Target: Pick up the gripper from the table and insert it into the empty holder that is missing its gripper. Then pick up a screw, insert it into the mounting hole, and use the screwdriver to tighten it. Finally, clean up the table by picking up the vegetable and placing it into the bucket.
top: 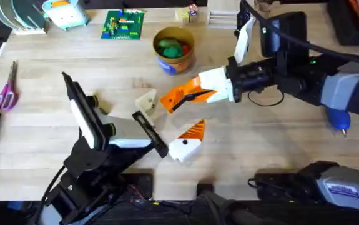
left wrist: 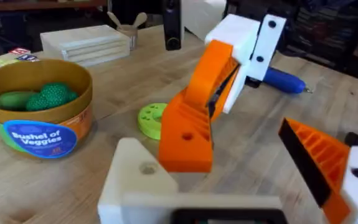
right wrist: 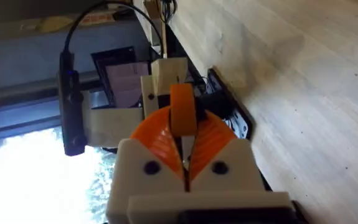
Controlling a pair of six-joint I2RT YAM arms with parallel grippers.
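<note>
My right gripper [top: 170, 100] [right wrist: 183, 146] [left wrist: 213, 93] is shut on the gripper [left wrist: 185, 140] [right wrist: 182, 109], an orange wedge with a small hole in its side. The wedge hangs close beside the holder [top: 147, 102] [left wrist: 135, 180] [right wrist: 166, 71], the plain white finger of my left gripper [top: 170, 122]. I cannot tell whether the two touch. The mounting hole [left wrist: 147, 168] shows on the holder's top face. My left gripper is open, and its other finger carries an orange pad [left wrist: 315, 155]. The blue screwdriver [top: 338, 117] [left wrist: 284, 81] lies at the right. Green vegetables [top: 172, 47] [left wrist: 42, 96] sit in the bucket [top: 174, 59] [left wrist: 38, 130].
A green round disc [left wrist: 150, 119] lies on the table [top: 260, 144] behind the wedge. Purple scissors [top: 5, 94] lie at the left edge. A green brick plate [top: 124, 25] and small blocks [top: 188, 14] stand along the back edge.
</note>
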